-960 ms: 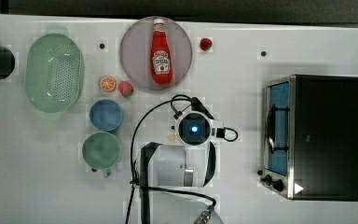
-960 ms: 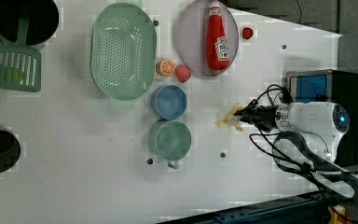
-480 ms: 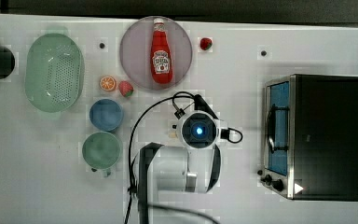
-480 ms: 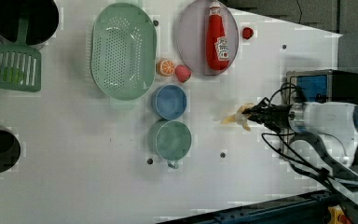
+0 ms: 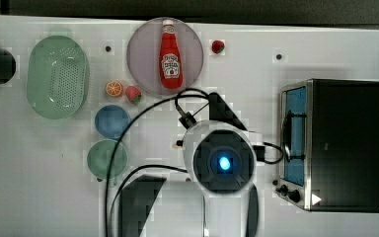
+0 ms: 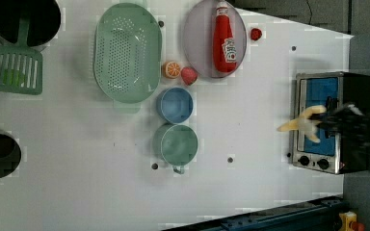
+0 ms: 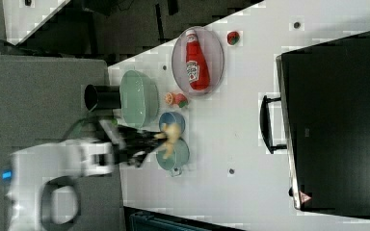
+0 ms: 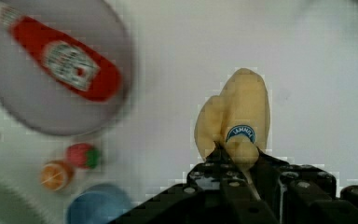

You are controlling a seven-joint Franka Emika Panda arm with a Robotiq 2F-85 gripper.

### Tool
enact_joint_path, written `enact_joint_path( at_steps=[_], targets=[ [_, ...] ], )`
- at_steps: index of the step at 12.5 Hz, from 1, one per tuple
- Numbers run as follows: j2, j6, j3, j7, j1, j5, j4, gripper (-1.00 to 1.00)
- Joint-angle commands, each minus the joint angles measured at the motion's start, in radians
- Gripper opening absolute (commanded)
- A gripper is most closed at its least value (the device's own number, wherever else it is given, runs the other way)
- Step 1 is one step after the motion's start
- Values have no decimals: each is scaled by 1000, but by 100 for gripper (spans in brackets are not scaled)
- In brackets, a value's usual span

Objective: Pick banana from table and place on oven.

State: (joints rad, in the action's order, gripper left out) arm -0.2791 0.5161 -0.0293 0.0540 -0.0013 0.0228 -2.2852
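My tool [image 8: 235,158] pinches the banana [image 8: 237,114] near one end, its black fingers [image 8: 214,170] pressed against the pale fruit on both sides. A blue oval sticker on the banana carries white lettering, too blurred to read for certain. In the left view the banana [image 6: 302,121] hangs lifted off the tabletop [image 6: 77,183], in front of the oven's blue glass door [image 6: 320,113].

The oven [image 5: 345,145] stands at the top view's right, its black top bare, with two black knobs [image 5: 288,191] at one corner of its face and a white triangle mark beside them.

One red ketchup bottle [image 5: 170,61] lies on one round grey plate [image 5: 143,74]; its white label bears print I cannot make out. Just beside the plate sit one orange slice [image 5: 114,89] and one strawberry [image 5: 133,94], touching or nearly so; a second strawberry [image 5: 218,46] lies apart on the plate's far side. That makes two strawberries.

One pale green colander [image 5: 57,76], one blue bowl [image 5: 112,121], one green cup [image 5: 107,158] and two black containers are also there. The left view adds one green slotted spatula [image 6: 15,72].
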Motion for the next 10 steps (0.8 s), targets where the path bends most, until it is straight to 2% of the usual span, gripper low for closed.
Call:
enact_joint_path(
  at_steps=[1, 4, 7, 10],
  targets=[
    [-20, -203, -10, 36, -14, -16, 109, -64],
    [-39, -268, -68, 10, -22, -17, 193, -64],
    [-29, -272, -165, -61, -39, -28, 229, -64],
    [15, -239, -275, -250, -44, -80, 242, -64]
  ],
)
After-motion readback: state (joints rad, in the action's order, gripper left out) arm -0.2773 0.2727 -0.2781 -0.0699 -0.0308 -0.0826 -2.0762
